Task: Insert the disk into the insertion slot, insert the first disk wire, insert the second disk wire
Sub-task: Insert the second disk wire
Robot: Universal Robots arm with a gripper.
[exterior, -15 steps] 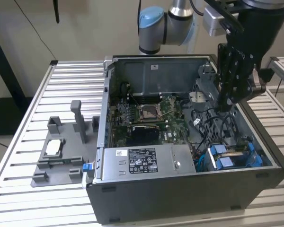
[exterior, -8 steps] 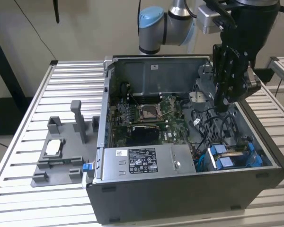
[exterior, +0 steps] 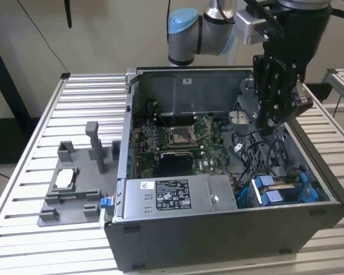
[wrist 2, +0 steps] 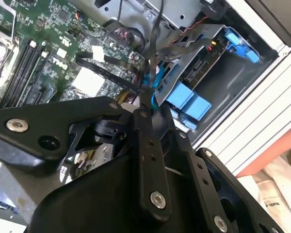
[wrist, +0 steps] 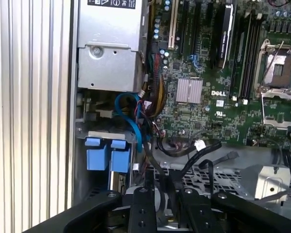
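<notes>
Disk (exterior: 284, 189) sits in the insertion slot (wrist 2: 199, 36), in the corner of the computer case (exterior: 218, 240) nearest the camera on the exterior view's right. The slot's grey sheet metal runs over it in the second wrist view. Its two blue end tabs (wrist: 97, 156) stick out side by side at the slot's open end, facing the middle of the case. The drive's connector edge shows between the bracket sides in the second wrist view.

Gripper (wrist 2: 145, 94) hangs inside the case, above and just beside the tab end of the disk but not touching it. Jaws are drawn together at the tips and pinch a black wire (wrist 2: 153, 53) that runs from the tips toward the slot. A blue cable (wrist: 133, 124) loops between the tabs and the power-supply box (exterior: 172, 195), close to the gripper tips. More loose black wires lie over the perforated metal next to the slot.

Motherboard (exterior: 178, 137) fills the case floor on the far side of the power-supply box, its empty processor socket in the middle. The arm (exterior: 189, 28) comes in from behind the case and reaches down over its rear on the exterior view's right.

Case stands on a slatted metal table (exterior: 34, 143). Grey fixture tray (exterior: 74, 189) with upright posts lies on the table at the exterior view's left, just beside the case wall.
</notes>
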